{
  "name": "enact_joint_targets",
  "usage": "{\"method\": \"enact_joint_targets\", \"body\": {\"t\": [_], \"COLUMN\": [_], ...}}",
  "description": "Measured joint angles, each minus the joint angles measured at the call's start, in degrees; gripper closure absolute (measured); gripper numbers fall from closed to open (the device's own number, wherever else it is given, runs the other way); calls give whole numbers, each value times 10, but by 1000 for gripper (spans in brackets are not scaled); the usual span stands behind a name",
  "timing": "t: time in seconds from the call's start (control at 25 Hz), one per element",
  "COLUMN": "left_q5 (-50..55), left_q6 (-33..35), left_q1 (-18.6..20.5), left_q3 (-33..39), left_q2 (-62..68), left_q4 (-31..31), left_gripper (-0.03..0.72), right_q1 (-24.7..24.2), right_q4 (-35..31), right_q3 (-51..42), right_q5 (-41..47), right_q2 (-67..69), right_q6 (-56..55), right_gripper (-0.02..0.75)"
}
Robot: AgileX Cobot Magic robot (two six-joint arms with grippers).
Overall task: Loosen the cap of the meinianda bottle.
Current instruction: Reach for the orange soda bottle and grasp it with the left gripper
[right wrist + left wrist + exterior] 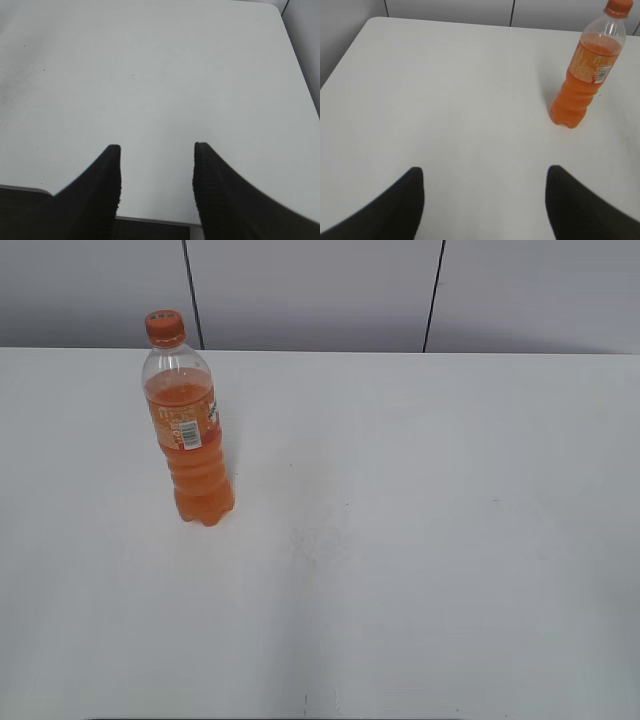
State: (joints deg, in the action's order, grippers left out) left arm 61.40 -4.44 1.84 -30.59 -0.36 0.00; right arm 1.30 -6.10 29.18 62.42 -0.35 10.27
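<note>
- The meinianda bottle (585,70) stands upright on the white desk (460,90), its orange cap (618,7) seated on the neck – nothing in the pictures suggests it has been turned, so I judge the task not yet begun.
- Left tool (485,187): fingers spread well apart, nothing between them. The bottle is ahead of it and off to its right, well apart from the fingertips.
- Right tool (156,165): fingers parted about halfway, also holding nothing. Only bare desk lies ahead of it; the bottle does not show in its wrist view at all.
- In the exterior view neither tool appears – the bottle stands alone, about midway back on the left part of the desk.
- Done so far: nothing that can be seen.
- Left to do, as I read it: bring one tool around the bottle's body to steady it, bring the other down over the cap, close on the ribbed side and twist until it gives.
- The left tool seems the nearer one for the first reach.
</note>
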Motion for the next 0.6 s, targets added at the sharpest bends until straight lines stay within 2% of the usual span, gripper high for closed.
{"method": "enact_joint_targets", "body": {"t": [0.6], "left_q5": [0], "left_q6": [0], "left_q1": [0], "left_q3": [0], "left_q2": [0], "left_q4": [0], "left_gripper": [220], "right_q1": [0], "right_q4": [0], "right_q3": [0], "right_q5": [0], "right_q2": [0], "right_q6": [0], "right_gripper": [381]}}
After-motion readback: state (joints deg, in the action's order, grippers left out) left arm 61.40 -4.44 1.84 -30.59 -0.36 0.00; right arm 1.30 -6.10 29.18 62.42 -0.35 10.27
